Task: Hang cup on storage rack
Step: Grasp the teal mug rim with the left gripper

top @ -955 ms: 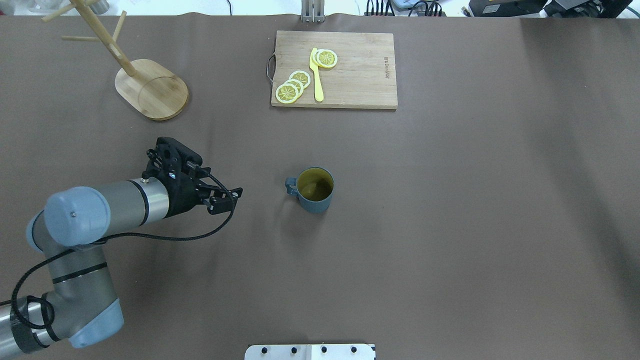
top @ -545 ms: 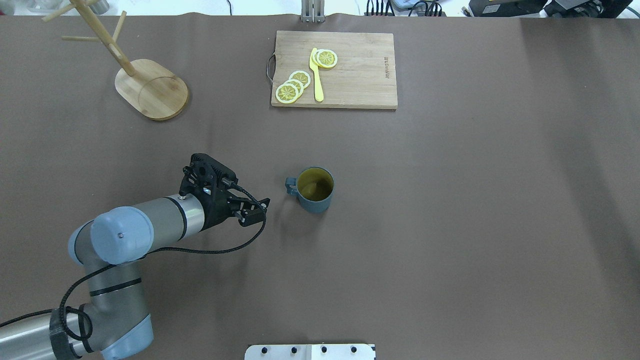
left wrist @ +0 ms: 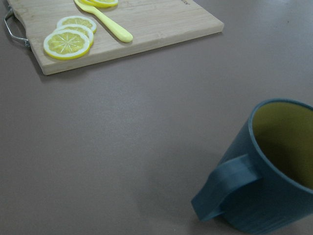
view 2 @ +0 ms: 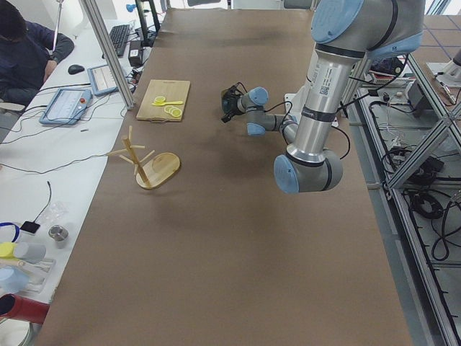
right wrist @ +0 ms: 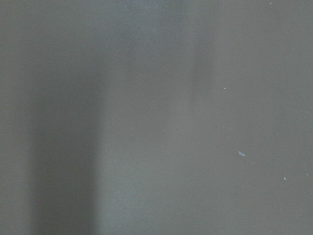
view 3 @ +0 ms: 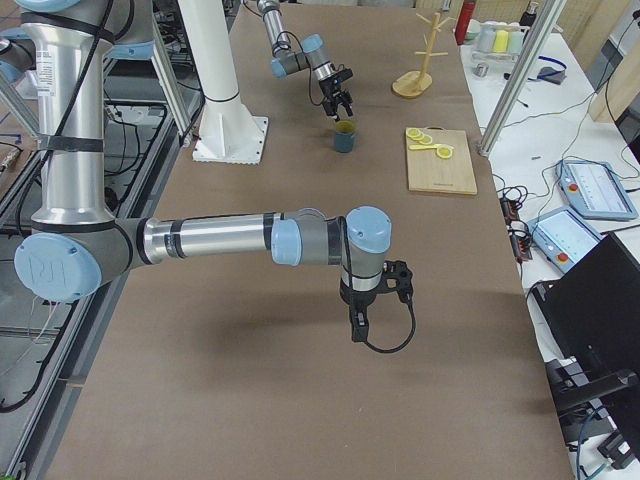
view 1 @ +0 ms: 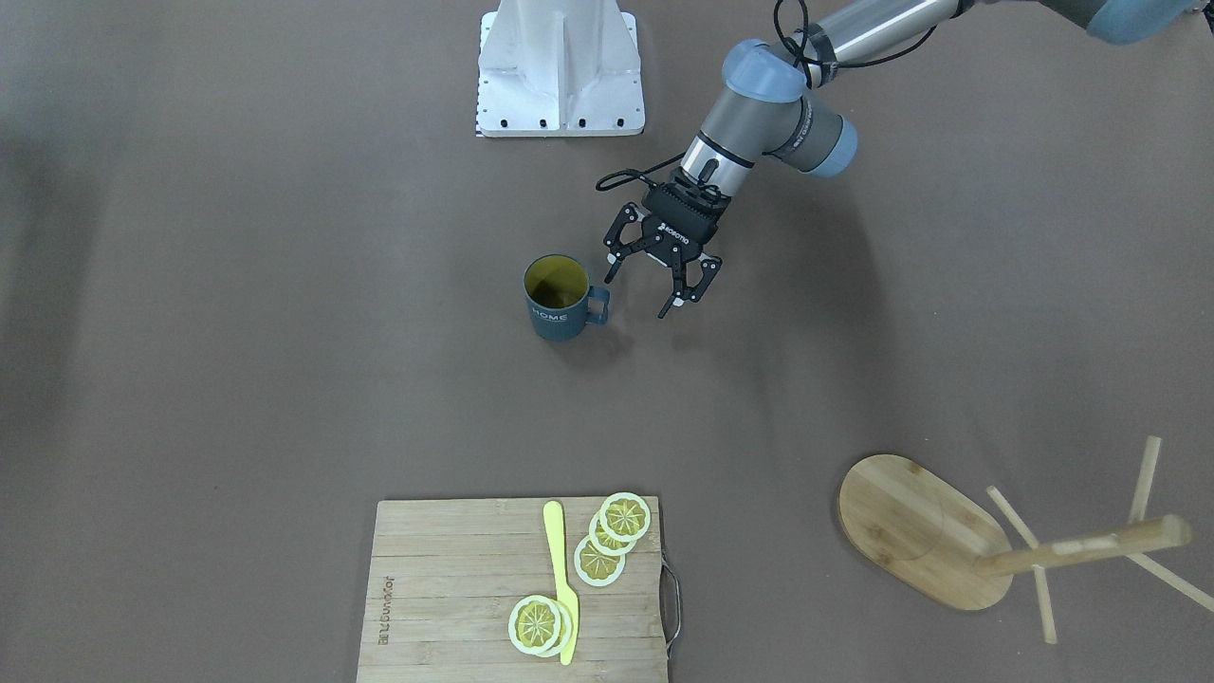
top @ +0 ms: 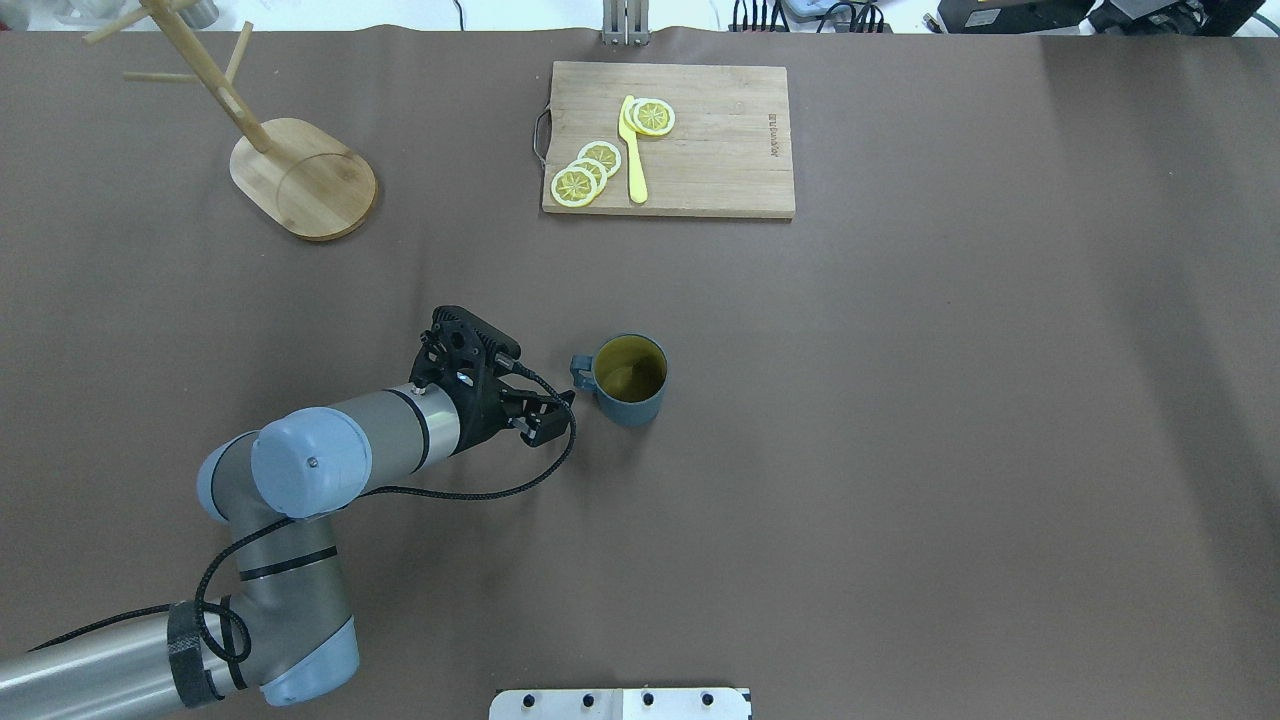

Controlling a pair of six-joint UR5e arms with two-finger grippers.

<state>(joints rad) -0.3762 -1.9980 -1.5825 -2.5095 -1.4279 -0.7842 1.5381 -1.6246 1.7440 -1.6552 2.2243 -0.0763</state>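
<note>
A brown-covered table (top: 900,450) sits beside a white side bench (view 2: 43,166) bearing a keyboard (view 2: 119,40).

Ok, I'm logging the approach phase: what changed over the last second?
The left end effector moved toward the cup, open, and is now just short of its handle, with nothing grasped. The cup, storage rack and cutting board stayed put.

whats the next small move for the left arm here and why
Probably ease the left gripper the last bit toward the cup so its open jaws straddle the handle, then close. The cup stands upright with its handle on the gripper's side, and a small gap separates them. Nothing is held yet, and the rack has bare pegs.
</note>
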